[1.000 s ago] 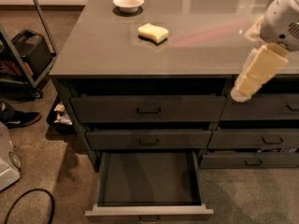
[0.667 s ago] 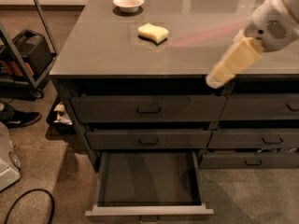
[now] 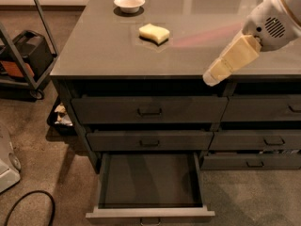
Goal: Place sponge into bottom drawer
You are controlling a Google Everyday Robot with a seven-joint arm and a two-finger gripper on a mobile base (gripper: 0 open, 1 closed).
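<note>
Pale yellow sponge: there it is, lying flat on the grey countertop, toward the back, with nothing touching it.
Small white bowl: sits behind the sponge and a touch to the left, close to the far edge. The two are near each other but apart.
Cream-yellow gripper: slants down and leftward out of the white arm at the right of the view. Its tip hangs at the counter's front edge, about over the seam between the two drawer stacks.
Its hold: nothing in it that I can see, and the sponge lies well apart, up and to the left. How far open it is, I can't tell from this angle.
Dark grey bottom drawer: pulled right out, lowest of the wider stack. Its bare dark floor is in plain sight, and its flat front sits at the bottom edge of the view.
The top drawer: pushed in, bar handle centred.
The middle drawer: pushed in as well, directly under the top one.
The narrower stack: to the right, its three fronts with bar handles run out of view.
Metal cart: stands left of the cabinet with dark items on it.
Black cable: curls on the brown carpet at lower left.
</note>
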